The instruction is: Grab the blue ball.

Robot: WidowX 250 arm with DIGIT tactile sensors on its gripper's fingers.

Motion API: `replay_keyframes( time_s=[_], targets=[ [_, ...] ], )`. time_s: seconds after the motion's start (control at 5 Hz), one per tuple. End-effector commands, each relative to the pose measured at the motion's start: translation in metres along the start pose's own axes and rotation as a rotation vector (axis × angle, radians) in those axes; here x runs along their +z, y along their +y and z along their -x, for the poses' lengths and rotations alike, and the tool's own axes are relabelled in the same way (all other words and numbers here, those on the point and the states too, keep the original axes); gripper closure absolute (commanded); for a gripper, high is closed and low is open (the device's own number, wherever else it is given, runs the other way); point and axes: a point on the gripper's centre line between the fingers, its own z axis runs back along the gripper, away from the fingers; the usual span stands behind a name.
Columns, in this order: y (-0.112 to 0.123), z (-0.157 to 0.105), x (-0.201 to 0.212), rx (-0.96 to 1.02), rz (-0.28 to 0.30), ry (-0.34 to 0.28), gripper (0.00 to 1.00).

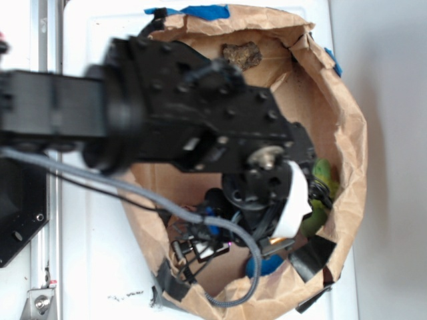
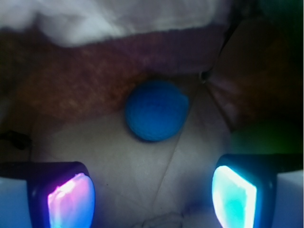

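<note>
Ball (image 2: 156, 116) lies on the bag (image 1: 333, 113) floor, ahead of the claw (image 2: 152, 194) and centred between its pads. Claw is released, holding nothing; the next move is likely straight forward.

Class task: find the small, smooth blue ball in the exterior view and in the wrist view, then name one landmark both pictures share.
Exterior: the small, smooth blue ball peeks out low in the bag, mostly hidden beneath the arm.
Wrist: it sits at centre, ahead of the open gripper.
Shared landmark: the crumpled brown paper bag walling it in.
</note>
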Motion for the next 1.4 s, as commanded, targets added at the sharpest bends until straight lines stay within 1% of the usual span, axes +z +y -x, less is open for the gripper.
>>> replay_keyframes(
  time_s=[0.0, 0.2, 0.4, 0.6, 0.8, 1.0, 1.2],
  targets=[
    [0.002, -0.007, -0.023, -0.121, 0.018, 0.017, 0.0],
    [-0.002, -0.015, -0.027, -0.151, 0.024, -0.003, 0.0],
    [-0.004, -0.023, -0.024, -0.183, -0.027, -0.064, 0.0],
    [-0.001, -0.028, -0.021, -0.214, -0.079, -0.163, 0.0],
    [0.002, -0.031, -0.026, -0.229, -0.092, -0.252, 0.0],
    [0.006, -0.04, -0.039, -0.245, -0.096, -0.242, 0.0],
    [0.009, -0.05, -0.048, -0.256, -0.078, -0.252, 0.0]
  ],
)
